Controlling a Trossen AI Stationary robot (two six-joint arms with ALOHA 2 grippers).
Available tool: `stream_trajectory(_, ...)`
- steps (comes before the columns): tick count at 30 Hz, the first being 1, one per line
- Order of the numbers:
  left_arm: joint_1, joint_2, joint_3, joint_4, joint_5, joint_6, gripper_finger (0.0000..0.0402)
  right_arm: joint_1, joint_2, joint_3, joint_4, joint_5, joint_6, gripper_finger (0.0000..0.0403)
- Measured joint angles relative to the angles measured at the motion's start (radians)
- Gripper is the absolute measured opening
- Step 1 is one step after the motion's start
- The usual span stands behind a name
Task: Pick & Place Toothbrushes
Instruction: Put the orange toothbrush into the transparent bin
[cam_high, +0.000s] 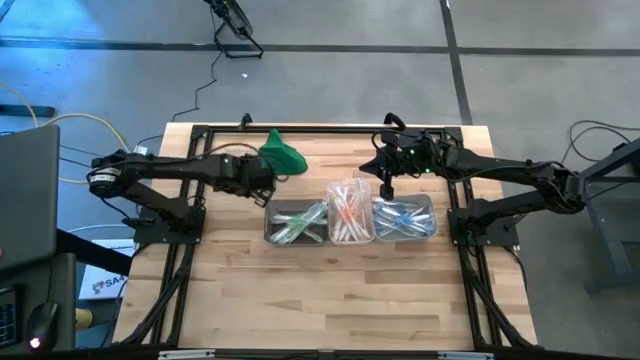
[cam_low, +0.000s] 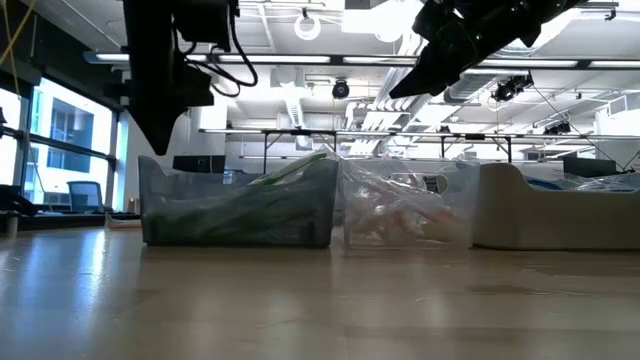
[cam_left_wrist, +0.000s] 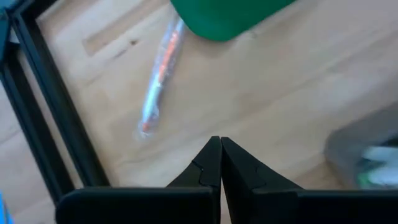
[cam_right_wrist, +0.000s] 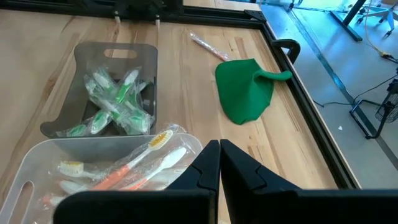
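Three clear tubs stand in a row mid-table. The left one (cam_high: 297, 222) holds green toothbrushes (cam_right_wrist: 115, 102), the middle one (cam_high: 350, 212) orange-pink ones (cam_right_wrist: 124, 168), the right one (cam_high: 405, 218) blue ones. One wrapped orange toothbrush (cam_left_wrist: 160, 74) lies flat on the bare wood beside the green cloth lump (cam_high: 283, 153), also seen from the right wrist (cam_right_wrist: 208, 46). My left gripper (cam_left_wrist: 220, 146) is shut and empty, above the wood between that toothbrush and the left tub. My right gripper (cam_right_wrist: 219, 149) is shut and empty, hanging over the far edge of the middle tub.
A black frame rail (cam_left_wrist: 43, 106) runs along the table's far edge just behind the loose toothbrush. The green lump (cam_right_wrist: 245, 90) sits crumpled next to it. The near half of the table (cam_high: 330, 300) is bare wood.
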Motion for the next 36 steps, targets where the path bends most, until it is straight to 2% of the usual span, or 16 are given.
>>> stream_trajectory(14, 0.323, -0.001, 0.0, 0.153, 0.185, 0.505, 0.0, 0.0, 0.0, 0.0, -0.016, 0.0, 0.0, 0.0004)
stream_trajectory(22, 0.453, 0.003, 0.0, 0.174, 0.207, 0.592, 0.0, 0.0, 0.0, 0.0, -0.016, 0.0, 0.0, 0.0004)
stream_trajectory(27, 0.528, 0.003, -0.002, 0.186, 0.292, 0.677, 0.0, 0.0, 0.0, 0.0, -0.016, 0.0, 0.0, 0.0004)
stream_trajectory(32, 0.596, 0.004, -0.062, 0.26, 0.345, 0.754, 0.0, 0.0, 0.0, 0.0, -0.016, 0.0, 0.0, 0.0004)
stream_trajectory(36, 0.64, 0.004, -0.102, 0.295, 0.336, 0.773, 0.0, 0.0, 0.0, 0.0, -0.016, 0.0, 0.0, 0.0004)
